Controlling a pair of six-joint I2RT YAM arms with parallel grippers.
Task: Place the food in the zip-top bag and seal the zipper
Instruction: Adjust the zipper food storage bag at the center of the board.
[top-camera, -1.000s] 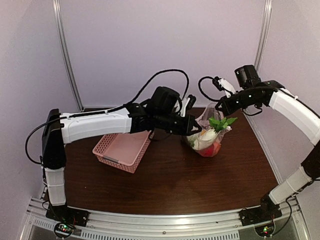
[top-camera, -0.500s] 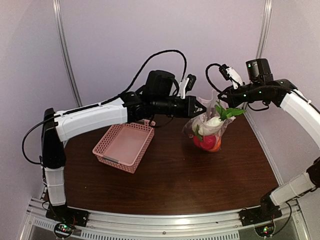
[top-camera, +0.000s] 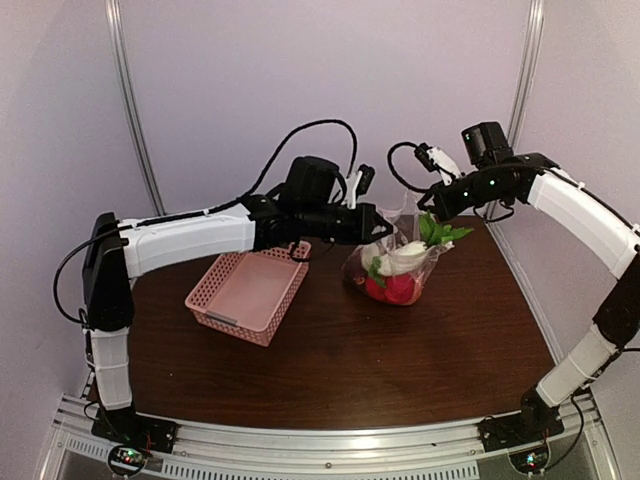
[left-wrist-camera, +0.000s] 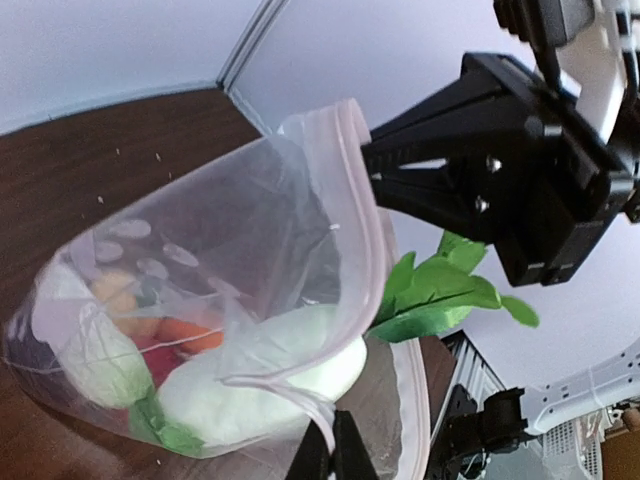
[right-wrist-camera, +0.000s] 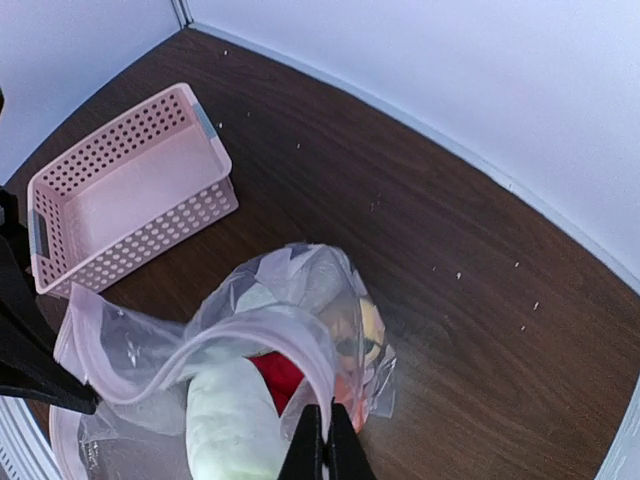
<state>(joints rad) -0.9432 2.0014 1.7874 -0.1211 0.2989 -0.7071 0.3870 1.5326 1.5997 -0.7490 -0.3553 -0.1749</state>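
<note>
The clear zip-top bag hangs above the table between both arms, its mouth open. It holds the food: red pieces, a white radish whose green leaves stick out of the mouth. My left gripper is shut on the bag's zipper edge at the left. My right gripper is shut on the zipper edge at the right. The right wrist view shows the white radish, a red piece and a yellow piece inside the bag.
The pink lattice basket stands empty on the dark wooden table, left of the bag; it also shows in the right wrist view. Walls close in at the back and right.
Both grippers have carried the bag a little to the left since half a second ago; a second ago the bag sat lower, near the table.
</note>
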